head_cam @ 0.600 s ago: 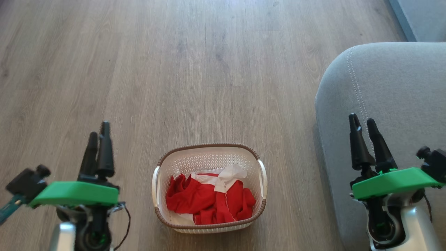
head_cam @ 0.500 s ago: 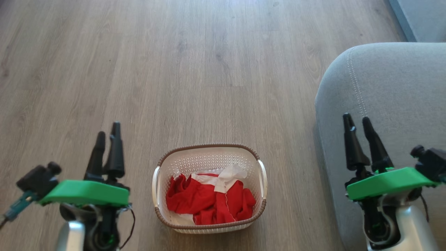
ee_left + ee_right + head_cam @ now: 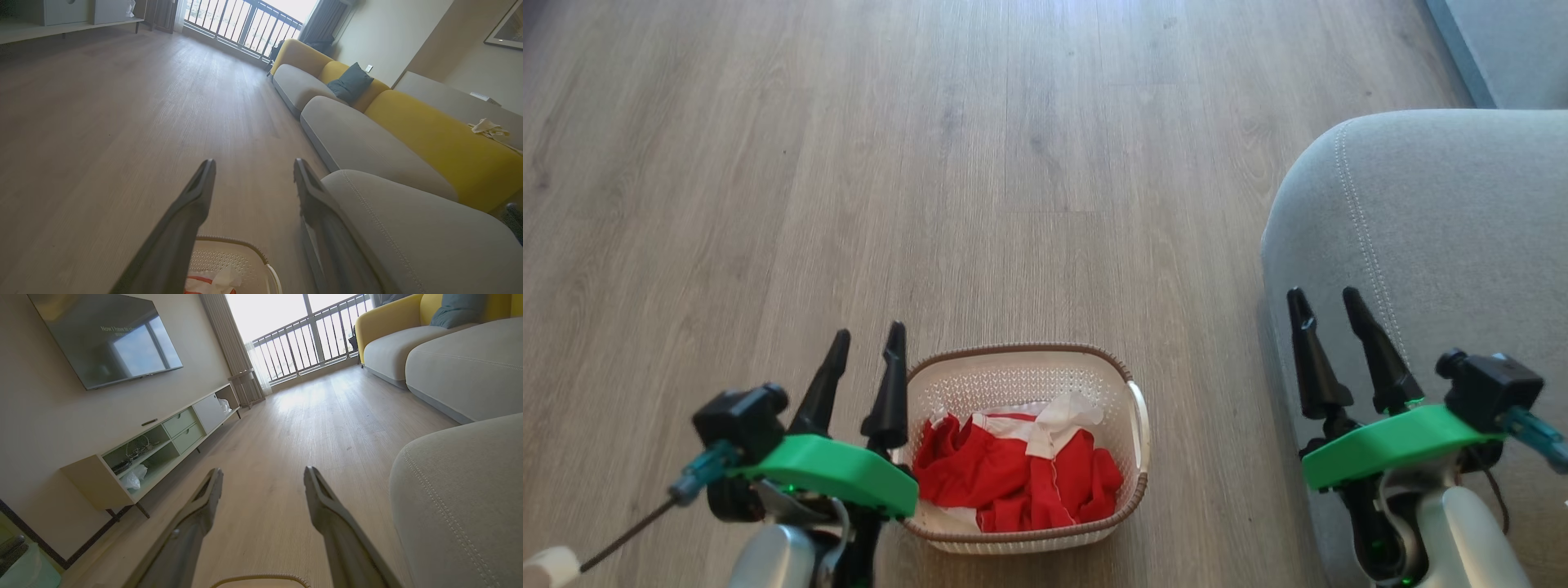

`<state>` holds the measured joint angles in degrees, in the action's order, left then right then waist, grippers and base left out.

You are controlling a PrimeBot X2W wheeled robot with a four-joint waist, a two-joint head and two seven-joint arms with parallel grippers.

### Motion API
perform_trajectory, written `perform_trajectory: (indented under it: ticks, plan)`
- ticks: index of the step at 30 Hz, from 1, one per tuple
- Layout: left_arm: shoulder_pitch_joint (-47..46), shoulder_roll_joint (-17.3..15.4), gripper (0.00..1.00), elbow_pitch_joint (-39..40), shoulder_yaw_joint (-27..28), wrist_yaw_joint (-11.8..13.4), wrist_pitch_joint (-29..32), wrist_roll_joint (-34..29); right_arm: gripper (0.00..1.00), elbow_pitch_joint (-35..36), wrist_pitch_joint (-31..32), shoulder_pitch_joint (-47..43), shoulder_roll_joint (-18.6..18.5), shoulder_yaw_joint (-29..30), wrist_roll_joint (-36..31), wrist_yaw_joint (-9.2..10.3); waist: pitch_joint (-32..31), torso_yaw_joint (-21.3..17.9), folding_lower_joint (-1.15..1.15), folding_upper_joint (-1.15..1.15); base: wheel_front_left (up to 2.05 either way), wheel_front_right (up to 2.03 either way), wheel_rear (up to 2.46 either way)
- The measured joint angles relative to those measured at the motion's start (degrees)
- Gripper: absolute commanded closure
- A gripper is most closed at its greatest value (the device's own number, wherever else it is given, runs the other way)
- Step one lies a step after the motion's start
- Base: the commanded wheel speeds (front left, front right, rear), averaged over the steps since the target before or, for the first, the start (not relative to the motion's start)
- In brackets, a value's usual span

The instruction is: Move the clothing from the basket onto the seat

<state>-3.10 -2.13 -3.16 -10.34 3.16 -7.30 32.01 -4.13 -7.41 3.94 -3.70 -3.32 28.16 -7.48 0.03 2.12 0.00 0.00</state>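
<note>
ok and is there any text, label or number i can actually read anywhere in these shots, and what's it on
"Now I have to": a faint pale caption near the top of the wall-mounted TV screen, in the right wrist view; whatever follows it is too blurred to read.
No readable text on the laundry basket, the red and white clothing or the grey sofa seat.

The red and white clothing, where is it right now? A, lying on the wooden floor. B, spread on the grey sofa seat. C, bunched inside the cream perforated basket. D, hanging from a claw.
C: the soft red and white fabric clothing lies crumpled inside the cream perforated plastic basket, below its brown rim.
</note>
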Motion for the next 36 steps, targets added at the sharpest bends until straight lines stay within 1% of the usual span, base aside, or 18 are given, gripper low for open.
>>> perform_trajectory:
  ticks: [2,4,9,13,17,22,28,31,34,36]
  plan:
    - [0.1,-0.2,0.00,-0.9,-1.0,0.1,-0.4,-2.5,0.00,-1.1,-0.3,0.0,0.0,-0.6,-1.2,0.00,-0.1,0.0,0.00,0.00,0.00,0.00,0.00]
    - [0.1,-0.3,0.00,-1.5,-1.6,0.9,-0.8,-4.5,0.00,-1.6,-0.5,0.0,0.0,-0.9,-2.4,0.00,-0.2,0.0,0.00,0.00,0.00,0.00,0.00]
    - [0.0,-0.8,0.00,-1.3,-3.6,4.8,-1.7,-9.0,0.00,-1.5,-1.5,0.0,-0.2,-1.4,-6.4,0.00,-0.2,0.0,0.00,0.00,0.00,0.00,0.00]
    - [-0.1,-1.4,0.00,0.3,-4.7,8.2,-2.4,-11.4,0.00,-0.9,-2.3,0.0,-0.2,-1.8,-10.1,0.00,-0.1,0.1,0.00,0.00,0.00,0.00,0.00]
    - [-0.2,-1.4,0.00,0.5,-5.5,8.7,-3.0,-13.2,0.00,-0.7,-2.9,0.0,-0.2,-1.9,-12.9,0.00,-0.1,0.5,0.00,0.00,0.00,0.00,0.00]
    - [-0.2,-1.4,0.00,0.6,-6.5,8.4,-3.9,-16.1,0.00,-0.8,-3.9,0.0,-0.2,-2.0,-14.7,0.00,-0.1,0.7,0.00,0.00,0.00,0.00,0.00]
    - [-0.2,-1.3,0.00,0.8,-6.4,8.0,-5.1,-19.2,0.00,-0.8,-4.8,0.1,-0.1,-2.2,-18.9,-0.01,-0.1,0.6,0.00,0.00,0.00,0.00,0.00]
    - [-0.2,-1.1,0.00,0.3,-6.4,6.4,-5.6,-20.2,0.00,-1.2,-5.3,0.1,0.1,-1.9,-19.0,-0.01,-0.1,0.4,0.00,0.00,0.00,0.00,0.00]
    - [0.1,-1.1,0.00,-3.2,-7.1,3.2,-5.9,-20.6,0.00,-4.3,-5.8,0.1,0.1,-1.4,-18.3,-0.01,-0.1,0.3,0.00,0.00,0.00,0.00,0.00]
    - [0.5,-1.0,0.00,-5.1,-7.9,2.0,-6.1,-21.9,0.00,-5.9,-6.1,0.1,0.1,-1.5,-19.8,-0.01,0.0,0.1,0.00,0.00,0.00,0.00,0.00]
